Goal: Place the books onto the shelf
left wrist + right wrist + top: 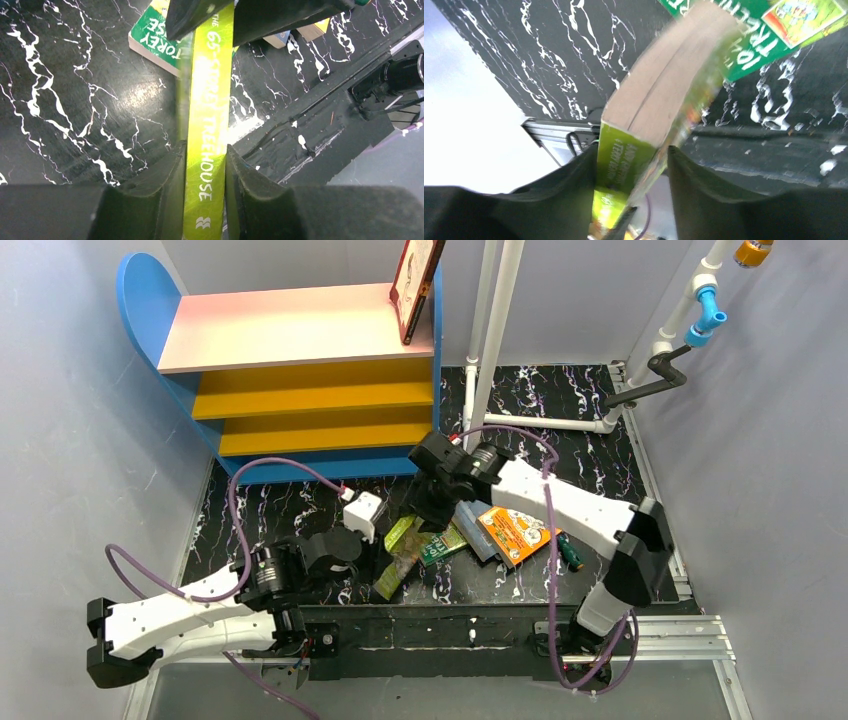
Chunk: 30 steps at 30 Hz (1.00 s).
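Observation:
The shelf (290, 330) stands at the back left, with a red-bordered book (415, 285) leaning on its pink top. My left gripper (205, 170) is shut on the spine of the lime-green book (207, 125), which is held on edge above the mat. Around the book's other end my right gripper (631, 160) stands open. That book (659, 100) rests against one finger, with a gap to the other. On the mat lie a green book with white lettering (440, 543), a dark blue book (478, 540) and an orange book (515, 532).
A small green-handled screwdriver (570, 553) lies right of the orange book. White pipes (495, 330) rise behind the mat, beside the shelf's right wall. The black base rail (450, 630) runs along the near edge.

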### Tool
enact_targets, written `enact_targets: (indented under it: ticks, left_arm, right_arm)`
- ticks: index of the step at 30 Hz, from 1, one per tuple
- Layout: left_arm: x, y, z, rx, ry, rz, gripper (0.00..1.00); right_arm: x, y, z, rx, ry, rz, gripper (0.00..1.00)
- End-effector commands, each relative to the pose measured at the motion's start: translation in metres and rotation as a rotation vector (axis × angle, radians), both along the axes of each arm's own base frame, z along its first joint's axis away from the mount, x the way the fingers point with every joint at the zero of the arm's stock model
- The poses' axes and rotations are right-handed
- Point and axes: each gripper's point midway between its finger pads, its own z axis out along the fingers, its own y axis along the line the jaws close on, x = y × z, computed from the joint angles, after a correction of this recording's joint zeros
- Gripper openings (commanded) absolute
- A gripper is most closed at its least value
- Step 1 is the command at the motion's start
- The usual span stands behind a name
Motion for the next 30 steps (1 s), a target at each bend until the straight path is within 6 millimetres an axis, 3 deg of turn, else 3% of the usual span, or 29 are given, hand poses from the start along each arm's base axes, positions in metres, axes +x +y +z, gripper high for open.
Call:
enact_targets:
  ticks: [1, 10, 20, 23, 30]
  left_arm:
    - [0.014, 0.061, -0.019, 0.144, -0.028, 0.228, 0.00]
    - [0.024, 0.067, -0.031, 0.217, -0.051, 0.292, 0.00]
    - [0.046, 0.101, -0.008, 0.178, -0.183, 0.535, 0.00]
    - [0.051, 0.097, 0.014, 0.132, -0.221, 0.535, 0.00]
    - [0.047, 0.092, 0.101, -0.040, -0.267, 0.452, 0.00]
  right_arm:
    - [0.008, -0.037, 0.019, 0.035, -0.217, 0.103, 0.65]
    - [0.013, -0.054, 0.029, 0.020, -0.303, 0.090, 0.72]
    - [0.013, -0.093, 0.024, -0.048, -0.370, 0.027, 0.72]
    - [0.010, -0.097, 0.018, -0.055, -0.358, 0.021, 0.71]
    - [0.011, -0.099, 0.020, -0.037, -0.392, 0.032, 0.70]
